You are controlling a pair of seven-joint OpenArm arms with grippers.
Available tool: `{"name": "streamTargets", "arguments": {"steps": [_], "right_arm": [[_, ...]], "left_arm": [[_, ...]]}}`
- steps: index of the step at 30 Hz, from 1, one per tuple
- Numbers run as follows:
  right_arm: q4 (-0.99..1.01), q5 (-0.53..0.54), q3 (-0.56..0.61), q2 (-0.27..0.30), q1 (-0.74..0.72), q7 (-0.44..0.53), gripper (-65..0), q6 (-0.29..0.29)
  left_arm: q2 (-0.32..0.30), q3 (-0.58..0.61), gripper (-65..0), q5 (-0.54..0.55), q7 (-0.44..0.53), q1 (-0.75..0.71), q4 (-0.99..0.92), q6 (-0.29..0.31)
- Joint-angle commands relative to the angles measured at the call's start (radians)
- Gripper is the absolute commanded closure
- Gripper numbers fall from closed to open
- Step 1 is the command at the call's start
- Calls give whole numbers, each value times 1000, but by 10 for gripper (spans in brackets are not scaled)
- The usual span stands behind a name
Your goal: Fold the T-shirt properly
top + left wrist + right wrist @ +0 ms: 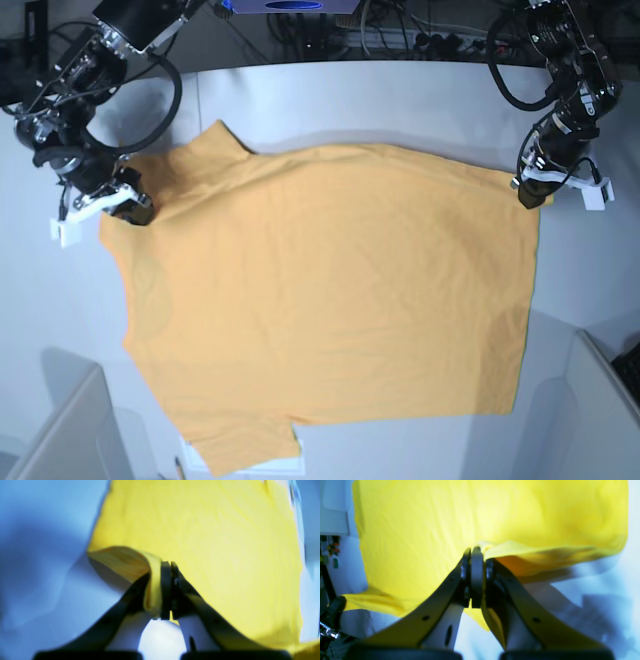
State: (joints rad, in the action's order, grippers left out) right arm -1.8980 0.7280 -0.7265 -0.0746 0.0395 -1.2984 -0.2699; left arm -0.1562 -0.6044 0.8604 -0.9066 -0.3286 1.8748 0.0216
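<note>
Across the white table (60, 330), around the shirt: one edge raised, most of the cloth lying flat
Large light-orange short-sleeved cotton T-shirt (330, 290): between the two arms, plain side up, one sleeve spread at its near-left corner in the base view
Black left gripper (166, 590): closed on the shirt's edge, at one end
Black right gripper (478, 577): closed on the shirt's edge, at the other end
Sagging edge between grips: draw it gently taut, then carry both ends level and together over the shirt
Laying down: align edges before releasing; uneven pace would likely skew the fold
</note>
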Motion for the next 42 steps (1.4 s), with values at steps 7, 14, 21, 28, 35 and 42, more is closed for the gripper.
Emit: {"name": "streamTargets", "arguments": {"steps": [7, 14, 21, 28, 35, 42], "right_arm": [[88, 18, 5, 39, -129, 16, 0, 54], [202, 15, 110, 78, -204, 62, 0, 62], [357, 17, 186, 114, -301, 141, 0, 130], [407, 15, 192, 123, -339, 156, 0, 133], [489, 15, 193, 137, -373, 191, 0, 133], [564, 15, 195, 149, -425, 208, 0, 133]], "left_arm": [[-16, -1, 0, 7, 11, 87, -73, -25], [-19, -1, 0, 7, 11, 113, -137, -25], [-19, -1, 0, 7, 11, 184, -189, -25], [-21, -1, 0, 7, 11, 228, -211, -25], [-23, -2, 0, 7, 11, 259, -221, -25], [-24, -2, 0, 7, 11, 280, -231, -25]]}}
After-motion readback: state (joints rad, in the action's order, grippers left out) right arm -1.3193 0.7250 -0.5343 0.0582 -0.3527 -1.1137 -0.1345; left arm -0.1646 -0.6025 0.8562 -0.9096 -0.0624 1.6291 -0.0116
